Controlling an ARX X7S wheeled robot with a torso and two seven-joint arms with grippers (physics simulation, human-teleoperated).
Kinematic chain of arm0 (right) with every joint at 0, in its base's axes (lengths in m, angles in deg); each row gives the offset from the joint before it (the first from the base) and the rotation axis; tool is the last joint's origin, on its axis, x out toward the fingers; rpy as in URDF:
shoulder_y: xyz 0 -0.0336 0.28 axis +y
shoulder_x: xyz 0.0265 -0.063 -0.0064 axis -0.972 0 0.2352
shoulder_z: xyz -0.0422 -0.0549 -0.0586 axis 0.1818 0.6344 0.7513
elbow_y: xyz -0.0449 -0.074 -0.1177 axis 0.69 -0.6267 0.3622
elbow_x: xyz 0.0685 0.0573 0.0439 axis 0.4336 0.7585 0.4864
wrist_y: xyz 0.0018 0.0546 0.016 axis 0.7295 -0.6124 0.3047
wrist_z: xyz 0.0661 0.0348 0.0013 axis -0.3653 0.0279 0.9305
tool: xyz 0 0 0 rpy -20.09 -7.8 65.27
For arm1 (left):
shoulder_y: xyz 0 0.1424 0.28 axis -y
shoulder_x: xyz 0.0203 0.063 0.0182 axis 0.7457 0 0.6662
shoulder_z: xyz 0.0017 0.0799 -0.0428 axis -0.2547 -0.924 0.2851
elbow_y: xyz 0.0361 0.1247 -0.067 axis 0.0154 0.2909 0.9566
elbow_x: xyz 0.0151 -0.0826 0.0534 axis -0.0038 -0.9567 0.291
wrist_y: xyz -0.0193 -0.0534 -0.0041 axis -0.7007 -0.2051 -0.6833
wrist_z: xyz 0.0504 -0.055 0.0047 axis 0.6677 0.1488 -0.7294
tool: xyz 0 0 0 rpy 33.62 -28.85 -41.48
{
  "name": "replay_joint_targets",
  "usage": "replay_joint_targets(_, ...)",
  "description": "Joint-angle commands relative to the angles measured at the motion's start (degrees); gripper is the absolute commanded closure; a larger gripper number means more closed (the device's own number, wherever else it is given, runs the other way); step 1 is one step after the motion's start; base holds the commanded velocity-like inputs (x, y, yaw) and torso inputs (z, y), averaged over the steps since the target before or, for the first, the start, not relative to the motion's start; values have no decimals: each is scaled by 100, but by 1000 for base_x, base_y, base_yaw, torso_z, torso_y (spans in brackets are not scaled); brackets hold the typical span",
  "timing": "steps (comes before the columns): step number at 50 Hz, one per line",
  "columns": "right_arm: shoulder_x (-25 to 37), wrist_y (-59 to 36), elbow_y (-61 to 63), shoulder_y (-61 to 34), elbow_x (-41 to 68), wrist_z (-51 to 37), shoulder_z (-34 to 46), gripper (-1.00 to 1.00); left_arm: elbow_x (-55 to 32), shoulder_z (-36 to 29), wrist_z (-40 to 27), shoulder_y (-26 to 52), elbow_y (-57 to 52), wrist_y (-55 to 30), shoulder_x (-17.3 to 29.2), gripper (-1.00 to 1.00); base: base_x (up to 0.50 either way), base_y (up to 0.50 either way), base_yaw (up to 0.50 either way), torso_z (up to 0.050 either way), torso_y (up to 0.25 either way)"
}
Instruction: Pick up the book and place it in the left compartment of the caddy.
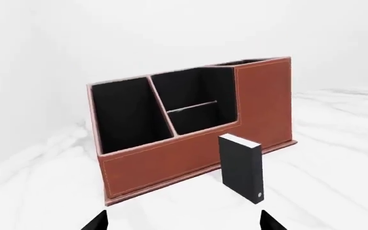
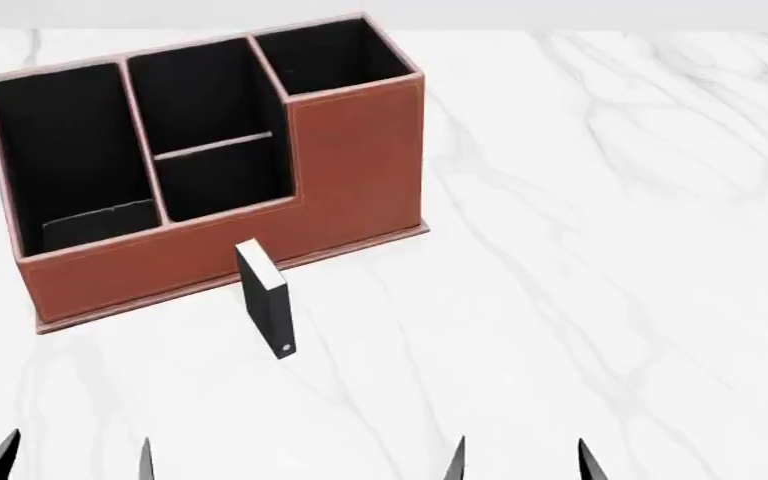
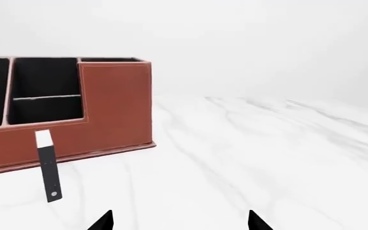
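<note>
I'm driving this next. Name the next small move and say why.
Probably ease the left gripper forward toward the book. The book stands upright on the table, in front of the caddy, unheld; both grippers look open and short of it, the left one slightly closer.

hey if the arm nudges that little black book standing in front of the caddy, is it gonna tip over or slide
Probably tip. The book stands upright on a narrow edge on the marble table, tall for its thin base, so a high sideways nudge likely topples it. It looks rigid and probably light. A push toward the caddy might just lean it against the front wall.
</note>
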Motion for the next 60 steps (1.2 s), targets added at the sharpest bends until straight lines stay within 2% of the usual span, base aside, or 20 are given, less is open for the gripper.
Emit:
replay_joint_targets(1,44,-1494,1577,-224,-422,-84,149,-100,378,113,128,-36,-1813,-1228,56,-100,0,0,0,0,0)
replay_joint_targets(2,61,-1848,1867,-328,-479,-75,199,-100,445,91,181,4,-2204,-1580,62,-100,0,0,0,0,0)
replay_joint_targets(5,74,-2430,2302,-507,-528,-81,260,-100,683,-9,159,63,-2689,-1955,90,-100,0,0,0,0,0)
replay_joint_targets(14,143,-2939,2747,-782,-589,-140,399,-100,705,-132,244,156,-3387,-2566,100,-100,0,0,0,0,0)
replay_joint_targets(30,202,-2903,2835,-842,-381,-243,425,-100,610,-207,95,138,-3275,-2506,233,-100,18,0,0,0,0)
replay_joint_targets(60,353,-2800,2663,-867,-184,-433,531,-100,439,-319,-115,99,-3134,-2421,390,-100,296,0,0,0,0)
